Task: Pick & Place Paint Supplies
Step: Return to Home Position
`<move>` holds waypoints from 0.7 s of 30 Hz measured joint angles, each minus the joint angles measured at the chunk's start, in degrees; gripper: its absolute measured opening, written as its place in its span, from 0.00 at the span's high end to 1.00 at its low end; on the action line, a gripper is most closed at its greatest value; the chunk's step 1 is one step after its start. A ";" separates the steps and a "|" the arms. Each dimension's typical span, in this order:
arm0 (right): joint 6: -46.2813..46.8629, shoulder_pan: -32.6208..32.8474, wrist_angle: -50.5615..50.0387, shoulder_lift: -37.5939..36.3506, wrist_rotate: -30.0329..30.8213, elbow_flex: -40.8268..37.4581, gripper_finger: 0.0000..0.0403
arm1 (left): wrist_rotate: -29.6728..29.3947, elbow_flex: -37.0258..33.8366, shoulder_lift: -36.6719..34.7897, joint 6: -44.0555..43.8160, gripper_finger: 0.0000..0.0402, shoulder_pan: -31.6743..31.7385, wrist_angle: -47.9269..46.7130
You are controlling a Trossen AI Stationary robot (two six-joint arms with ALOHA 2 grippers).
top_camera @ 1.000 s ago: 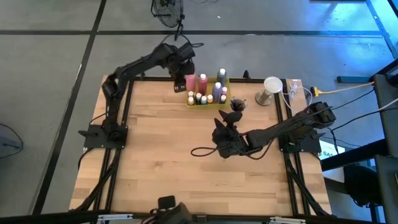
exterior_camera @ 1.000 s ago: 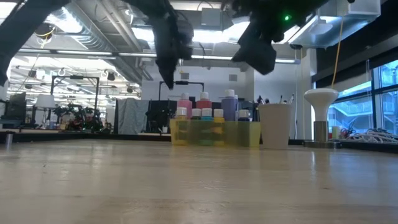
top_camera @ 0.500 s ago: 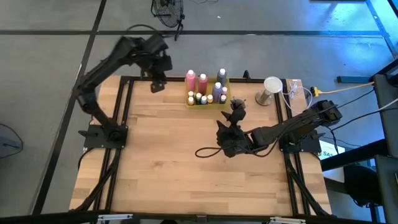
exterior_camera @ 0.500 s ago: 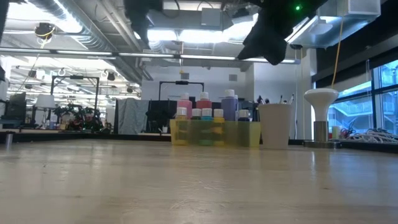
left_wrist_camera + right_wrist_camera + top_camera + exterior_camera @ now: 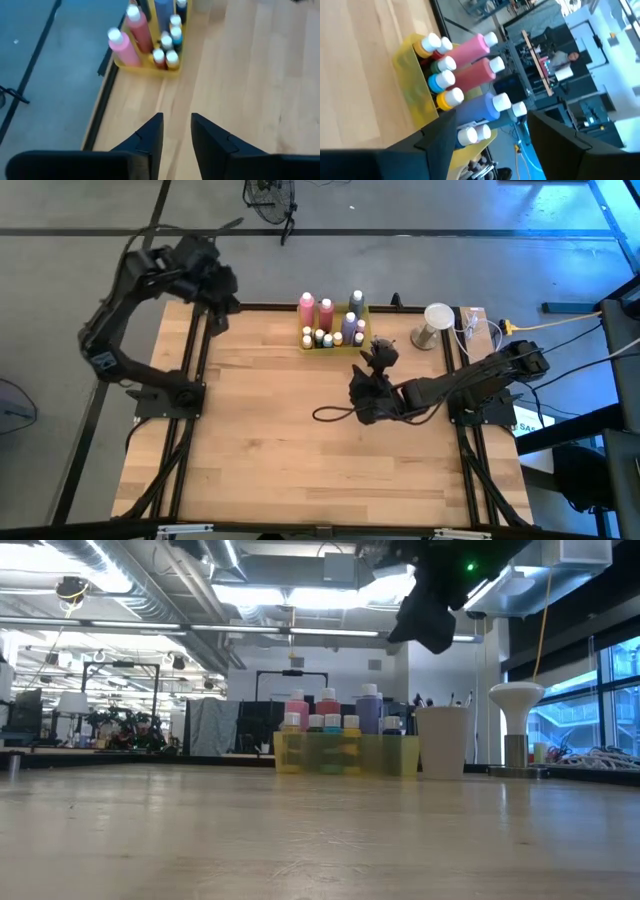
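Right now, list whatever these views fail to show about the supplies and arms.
- Lower ends of what the cup holds: the low view shows only the tips above its wall; in the high view it merges with the dark right arm.
- Lower halves of the small bottles: low view, blurred by the wall of the yellow tray.
- The left hand: low view, beyond the top edge.

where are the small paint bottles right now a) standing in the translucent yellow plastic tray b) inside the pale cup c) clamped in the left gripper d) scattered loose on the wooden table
a: the small paint bottles stand upright, packed together inside the translucent yellow plastic tray, caps rising above its rim.
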 joint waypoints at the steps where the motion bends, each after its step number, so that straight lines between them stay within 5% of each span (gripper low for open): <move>1: 1.01 -0.18 -0.61 0.00 0.06 0.00 0.41 | 0.01 -1.93 -1.52 0.04 0.77 -0.01 -0.06; 6: 4.20 -0.36 -4.48 -0.09 0.02 0.00 0.58 | -0.01 -14.73 -11.34 1.58 0.83 -0.01 1.58; 12: 4.26 -0.88 -10.08 -3.60 -2.76 0.00 0.95 | -0.02 -32.65 -26.05 6.00 0.92 -0.01 11.02; 21: 11.80 -6.83 -24.79 -17.63 -15.03 0.02 0.99 | 4.74 -48.16 -42.82 4.59 0.99 -0.01 20.18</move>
